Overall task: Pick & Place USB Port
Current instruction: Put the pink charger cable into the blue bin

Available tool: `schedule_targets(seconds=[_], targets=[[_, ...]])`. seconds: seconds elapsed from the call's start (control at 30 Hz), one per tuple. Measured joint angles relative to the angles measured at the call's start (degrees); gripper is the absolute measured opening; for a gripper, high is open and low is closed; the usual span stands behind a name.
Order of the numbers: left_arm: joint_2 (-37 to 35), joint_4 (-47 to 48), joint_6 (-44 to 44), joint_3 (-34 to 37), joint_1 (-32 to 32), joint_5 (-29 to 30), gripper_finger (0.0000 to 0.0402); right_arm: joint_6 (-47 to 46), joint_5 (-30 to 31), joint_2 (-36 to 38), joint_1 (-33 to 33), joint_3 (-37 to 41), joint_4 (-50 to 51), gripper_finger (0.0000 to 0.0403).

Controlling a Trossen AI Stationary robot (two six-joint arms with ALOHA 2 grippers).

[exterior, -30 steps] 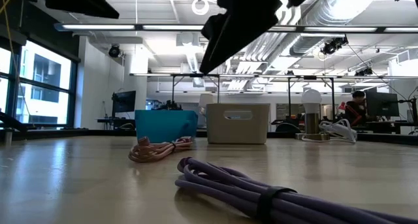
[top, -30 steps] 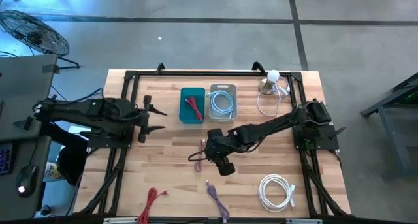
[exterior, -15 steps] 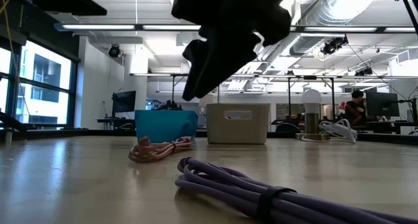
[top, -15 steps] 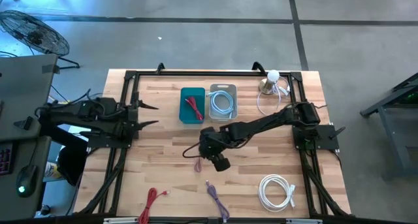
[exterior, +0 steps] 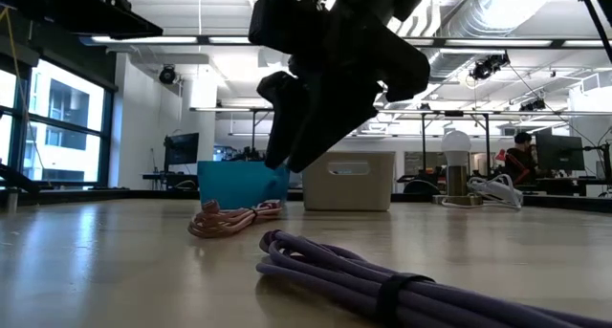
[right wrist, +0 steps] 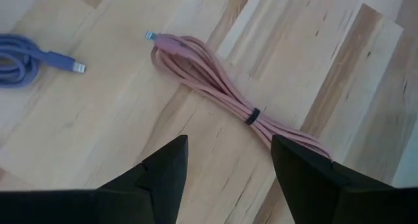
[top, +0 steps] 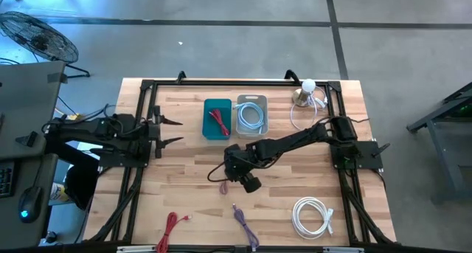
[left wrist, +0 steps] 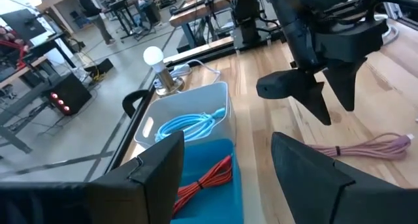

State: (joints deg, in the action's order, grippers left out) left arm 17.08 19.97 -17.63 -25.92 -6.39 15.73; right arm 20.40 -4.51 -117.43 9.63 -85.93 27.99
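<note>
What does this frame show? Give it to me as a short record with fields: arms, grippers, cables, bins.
right gripper: open, hovering above the pink cable, not touching it
left gripper: open, waiting at the table's left side
pink cable: bundled, lying flat on the table in front of the bins
teal bin: holds a red cable
white bin: holds a light blue cable
loose on table: purple cable, second red cable, white cable
lamp: far right corner
</note>
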Motion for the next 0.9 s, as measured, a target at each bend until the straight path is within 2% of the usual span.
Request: schedule_targets(seconds=[0.23, 0.4, 0.53, 0.73, 0.9], targets=[[0.00, -1.29, 1.62, 1.58, 0.00, 0.40, 0.0225, -0.24, -0.15, 0.00, -0.33, 0.00, 0.02, 0.0209], [0.04, -6.97, 1.91, 5.36, 0.00, 0.52, 0.0225, -0.41, -0.13, 0.00, 0.85, 0.00, 0.06, 0.0209], [1.35, -6.94, 4.36, 7.93, 0.00, 0.93, 0.0225, -1.96, 2.73, 0.39, 2.31, 0.04, 0.22, 0.0209], [6.26, -8.03, 7.15, 9.24, 0.00, -2.93, 0.0225, -3.89, 8.68, 2.55, 4.31, 0.04, 1.47, 0.0209], [13.89, -16.36, 10.71, 9.24, 0.00, -3.79, 0.0225, -5.68, 12.05, 5.52, 6.15, 0.05, 4.10, 0.0211]])
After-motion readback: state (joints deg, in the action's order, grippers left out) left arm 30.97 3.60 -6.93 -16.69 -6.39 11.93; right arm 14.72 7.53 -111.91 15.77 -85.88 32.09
